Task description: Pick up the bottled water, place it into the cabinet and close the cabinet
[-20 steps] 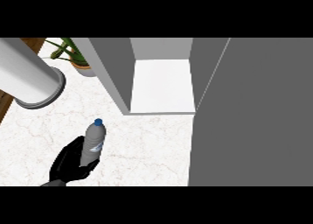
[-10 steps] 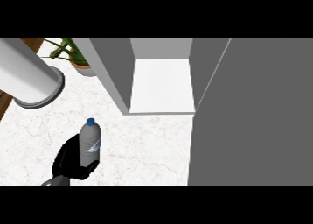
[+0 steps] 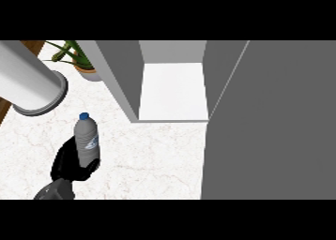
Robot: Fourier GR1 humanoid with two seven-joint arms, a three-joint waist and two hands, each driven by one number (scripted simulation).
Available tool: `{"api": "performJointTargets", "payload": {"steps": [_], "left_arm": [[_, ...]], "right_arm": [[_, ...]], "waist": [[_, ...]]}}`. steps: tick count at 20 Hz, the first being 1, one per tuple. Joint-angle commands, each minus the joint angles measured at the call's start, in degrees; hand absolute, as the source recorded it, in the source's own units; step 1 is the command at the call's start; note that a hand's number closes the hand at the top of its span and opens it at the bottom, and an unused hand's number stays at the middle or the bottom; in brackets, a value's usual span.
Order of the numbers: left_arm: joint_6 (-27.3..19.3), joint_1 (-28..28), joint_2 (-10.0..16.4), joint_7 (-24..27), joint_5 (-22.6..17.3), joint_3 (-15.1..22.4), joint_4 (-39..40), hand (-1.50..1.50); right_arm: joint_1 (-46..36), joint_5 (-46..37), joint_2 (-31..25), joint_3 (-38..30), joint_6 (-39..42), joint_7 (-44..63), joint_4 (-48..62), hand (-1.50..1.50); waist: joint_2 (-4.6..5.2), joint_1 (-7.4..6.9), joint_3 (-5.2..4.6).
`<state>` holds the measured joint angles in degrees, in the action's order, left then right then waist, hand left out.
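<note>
The bottled water (image 3: 87, 136) is a clear bottle with a blue cap, and it leans with the cap pointing away from me. My left hand (image 3: 70, 164) is shut on its lower half at the lower left, above the marble counter (image 3: 153, 157). The grey cabinet (image 3: 172, 91) stands open ahead and to the right of the bottle, and its white shelf is bare. Its open door (image 3: 281, 122) fills the right side of the view. My right hand does not show.
A thick pale cylinder (image 3: 22, 77) crosses the upper left corner, close to the view. A potted plant (image 3: 75, 55) stands at the back, left of the cabinet's side wall (image 3: 118, 75). The counter's left edge meets brown wood.
My left hand has carried the bottle farther from me and a little to the left, away from the cabinet's opening. The cabinet door has not moved.
</note>
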<state>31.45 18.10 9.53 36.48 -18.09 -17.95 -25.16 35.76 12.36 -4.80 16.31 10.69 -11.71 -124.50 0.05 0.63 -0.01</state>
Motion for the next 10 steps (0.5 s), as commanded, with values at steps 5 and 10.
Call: {"api": "performJointTargets", "payload": {"steps": [5,10], "left_arm": [[5.5,-2.8,-1.0,-4.0,-4.4,0.6,-7.4,1.50],[-0.2,-6.0,-4.1,-11.3,-5.8,3.5,-18.9,1.50]], "right_arm": [[-3.2,0.4,0.3,-0.8,0.0,-1.1,5.0,-1.50],[0.6,-4.0,0.8,5.5,-1.5,-0.6,0.3,-1.50]], "waist": [[-0.17,-0.75,0.04],[-0.25,-0.60,0.04]]}}
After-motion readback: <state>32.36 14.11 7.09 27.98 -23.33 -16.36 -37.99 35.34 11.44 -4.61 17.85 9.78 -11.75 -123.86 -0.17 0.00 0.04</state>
